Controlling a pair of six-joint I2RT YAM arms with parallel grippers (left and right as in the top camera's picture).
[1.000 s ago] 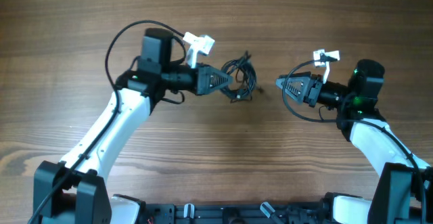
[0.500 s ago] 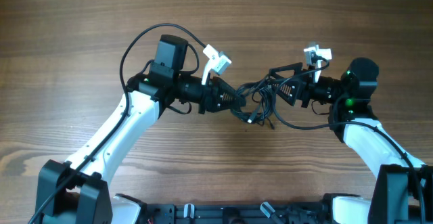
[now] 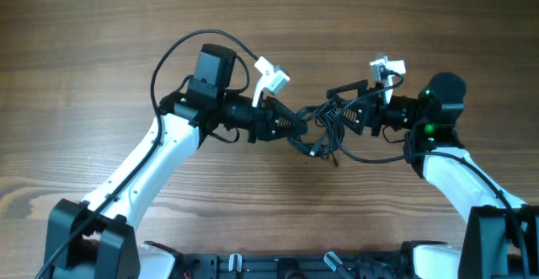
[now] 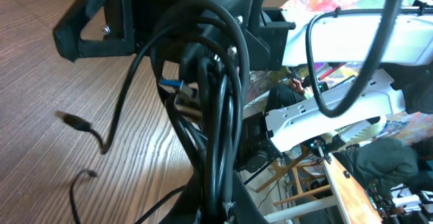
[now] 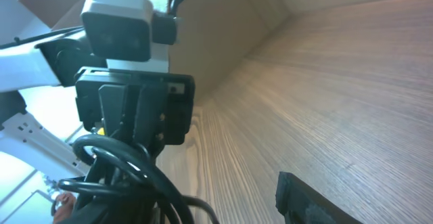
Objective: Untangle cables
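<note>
From overhead, the cables (image 3: pixel 320 130) are seen as a small tangled bunch of thin black cords, lifted off the table (image 3: pixel 269 26) and hanging between the two arms near its middle. The left gripper (image 3: pixel 286 123) is closed tight on the left side of the bunch. The right gripper (image 3: pixel 344 108) is held with its jaws apart at the right side of the bunch, and no firm hold by it can be made out. No box, tray or other container is seen, so nothing is held in one. In the left wrist view, several loops of the cables (image 4: pixel 216 116) are seen rising together out of the closed jaws, and two loose plug ends (image 4: pixel 73 121) are seen dangling over the wood. The cords are judged light, limp and springy, likely to slip through a loose grip and to tighten into knots if pulled hard. A single strand near a free end is judged the better place to take hold than the thick of the bunch. In the right wrist view, the looped cables (image 5: pixel 128 173) are seen at the lower left under the other arm's gripper, while one finger (image 5: pixel 318 204) of the right gripper is seen well apart from them, with bare wood between.
</note>
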